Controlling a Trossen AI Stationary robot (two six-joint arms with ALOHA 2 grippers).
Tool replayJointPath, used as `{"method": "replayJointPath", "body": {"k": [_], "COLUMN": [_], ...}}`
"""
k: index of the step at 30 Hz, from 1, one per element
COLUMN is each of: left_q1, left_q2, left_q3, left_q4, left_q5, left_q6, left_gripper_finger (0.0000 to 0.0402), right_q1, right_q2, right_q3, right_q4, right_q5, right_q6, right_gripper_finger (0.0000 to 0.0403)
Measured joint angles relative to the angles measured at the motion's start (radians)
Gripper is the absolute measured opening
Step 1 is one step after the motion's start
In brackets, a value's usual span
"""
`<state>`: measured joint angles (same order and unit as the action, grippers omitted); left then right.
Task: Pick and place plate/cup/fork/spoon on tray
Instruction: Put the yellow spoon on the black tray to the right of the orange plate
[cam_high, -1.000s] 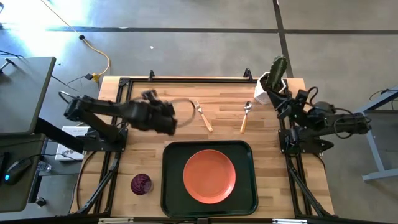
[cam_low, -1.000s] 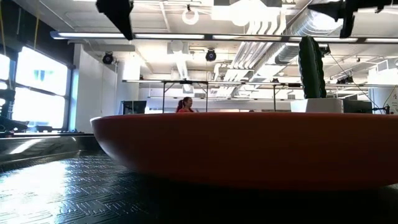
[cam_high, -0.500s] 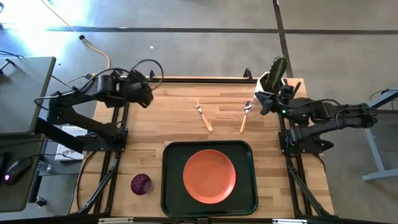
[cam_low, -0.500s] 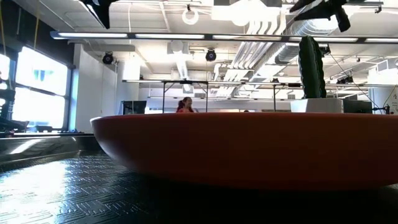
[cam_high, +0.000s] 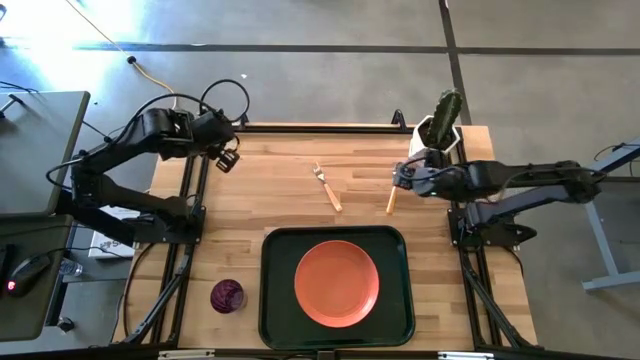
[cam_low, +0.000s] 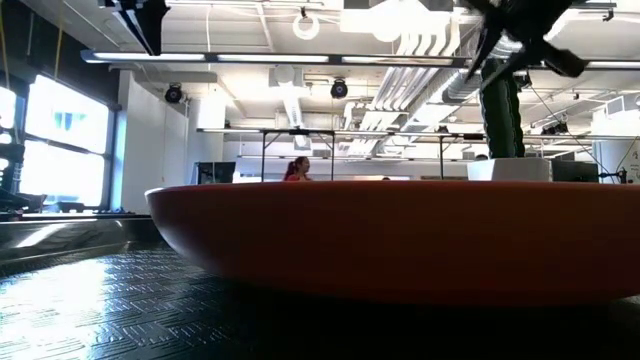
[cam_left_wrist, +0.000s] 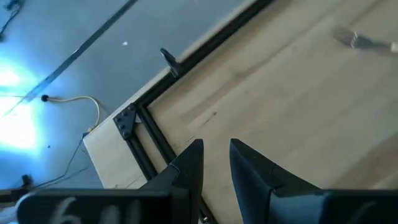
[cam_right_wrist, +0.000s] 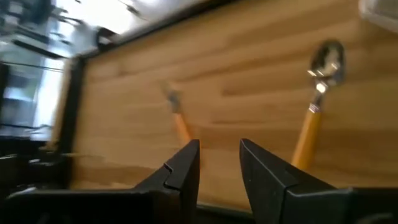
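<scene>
The orange-red plate (cam_high: 337, 283) lies flat in the dark green tray (cam_high: 270, 300) at the near middle; it fills the low view (cam_low: 400, 235). The purple cup (cam_high: 227, 296) stands on the table left of the tray. The fork (cam_high: 328, 187) and the spoon (cam_high: 390, 203) lie on the wood at the far middle, tines and bowl toward the far edge. My right gripper (cam_high: 400, 178) hovers over the spoon's bowl end, fingers a narrow gap apart (cam_right_wrist: 219, 158), empty. My left gripper (cam_high: 228, 158) is near the far left corner, narrowly open (cam_left_wrist: 216, 158), empty.
A white pot with a green cactus (cam_high: 440, 125) stands at the far right corner, just behind my right arm. Black frame rails (cam_high: 195, 190) run along the table's left and right sides. Bare wood lies between the cutlery and the tray.
My left gripper has drawn back from over the table's left middle toward the far left corner. My right gripper has gone from the right edge beside the cactus pot toward the table's left, and now stands over the spoon. Plate, cup, fork and spoon have stayed put.
</scene>
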<state>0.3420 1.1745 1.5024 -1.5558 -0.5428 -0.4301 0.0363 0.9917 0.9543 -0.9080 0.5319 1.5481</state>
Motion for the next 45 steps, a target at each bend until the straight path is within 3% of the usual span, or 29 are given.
{"method": "replayJointPath", "body": {"k": [11, 30, 37, 45], "left_q1": [0.059, 0.065, 0.065, 0.065], "left_q2": [0.004, 0.004, 0.006, 0.006], "left_q3": [0.0, 0.0, 0.0, 0.0], "left_q4": [0.04, 0.065, 0.065, 0.065], "left_q5": [0.018, 0.017, 0.017, 0.017], "left_q6": [0.085, 0.039, 0.039, 0.038], "left_gripper_finger": [0.007, 0.007, 0.007, 0.007], "right_q1": [-0.15, -0.409, -0.436, -0.436], "right_q2": [0.191, 0.45, 0.539, 0.623], "right_q3": [-0.001, -0.002, -0.002, -0.002], "right_q4": [-0.031, -0.031, -0.013, 0.016], "right_q5": [-0.154, -0.481, -0.5, -0.478], "right_q6": [0.014, -0.339, -0.433, -0.436], "right_gripper_finger": [0.0105, 0.0105, 0.0114, 0.0166]}}
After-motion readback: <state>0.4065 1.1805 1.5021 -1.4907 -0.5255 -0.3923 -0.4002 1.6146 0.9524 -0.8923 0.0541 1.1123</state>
